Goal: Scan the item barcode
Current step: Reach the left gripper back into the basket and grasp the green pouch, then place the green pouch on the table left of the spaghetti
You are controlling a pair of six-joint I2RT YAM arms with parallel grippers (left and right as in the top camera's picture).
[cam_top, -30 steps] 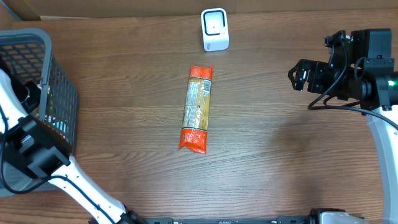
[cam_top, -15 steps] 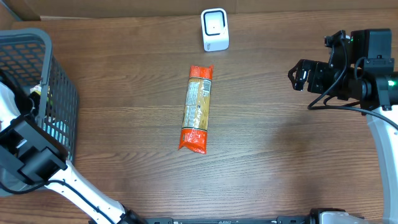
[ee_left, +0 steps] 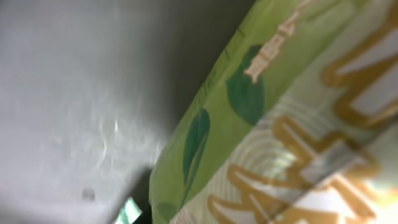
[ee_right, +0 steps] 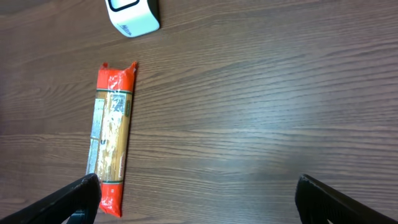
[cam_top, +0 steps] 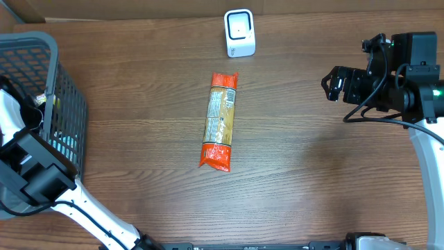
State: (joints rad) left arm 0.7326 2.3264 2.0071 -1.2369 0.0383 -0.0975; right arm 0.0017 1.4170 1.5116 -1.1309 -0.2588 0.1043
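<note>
Grey mesh basket (cam_top: 69, 118) at the surface's (cam_top: 312, 173) left edge takes my left arm (cam_top: 31, 177), bent down inside. The left fingers are pressed together by a green packet (ee_left: 280, 124); I can't tell if it's held. Right fingers (ee_right: 74, 196) are spread wide, hovering at the right. The orange spaghetti packet (cam_top: 220, 119) lies mid-surface below the white scanner (cam_top: 239, 32), open wood around it.

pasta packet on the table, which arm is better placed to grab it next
Right: its open pincer hovers above the table, pasta packet in its view; the left arm is down in the basket.
</note>
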